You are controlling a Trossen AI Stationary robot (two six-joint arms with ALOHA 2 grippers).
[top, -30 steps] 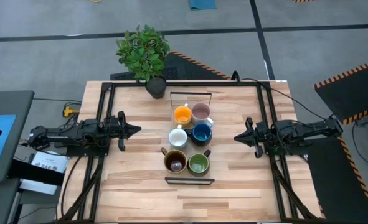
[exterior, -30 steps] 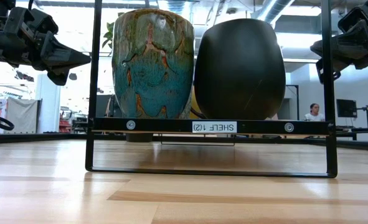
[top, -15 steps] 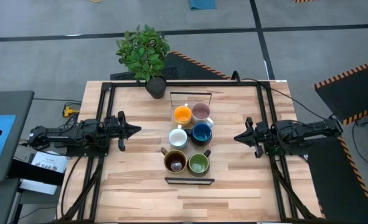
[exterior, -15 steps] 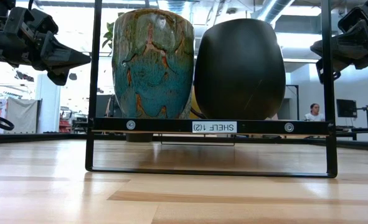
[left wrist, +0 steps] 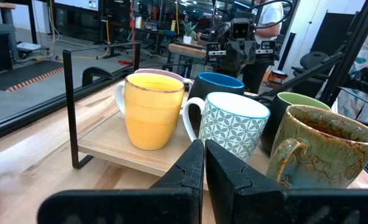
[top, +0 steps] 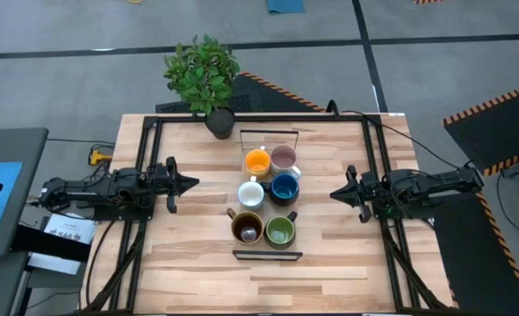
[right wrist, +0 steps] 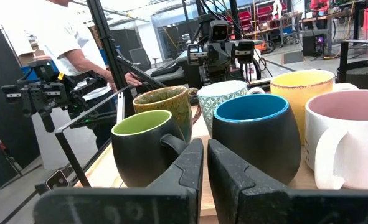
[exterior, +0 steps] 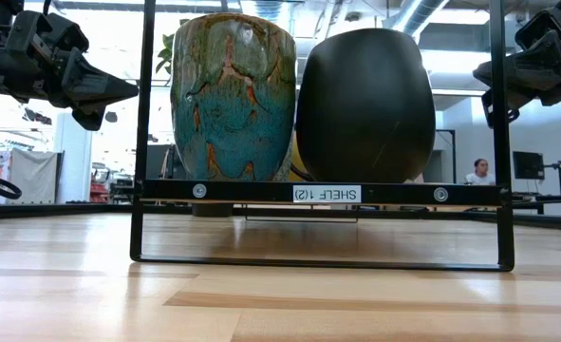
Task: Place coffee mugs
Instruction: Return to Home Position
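Six mugs stand in two rows on the wooden board of a low black-framed shelf (top: 267, 254) at mid-table: orange (top: 257, 161), pale pink (top: 284, 158), white (top: 251, 194), dark blue (top: 284, 187), brown (top: 247, 227) and green (top: 280, 231). The low view shows the brown glazed mug (exterior: 233, 95) and the dark-walled green mug (exterior: 365, 104) up close. My left gripper (top: 191, 183) hovers shut to the left of the mugs, pointing at them. My right gripper (top: 335, 194) hovers shut on their right. Both wrist views show shut fingers, left (left wrist: 204, 158) and right (right wrist: 205, 158), short of the mugs.
A leafy plant in a dark pot (top: 219, 121) stands at the table's far edge, left of the shelf. A black frame (top: 369, 132) runs around the tabletop. Bare wood lies between each gripper and the shelf. People stand in the room beyond (right wrist: 53, 37).
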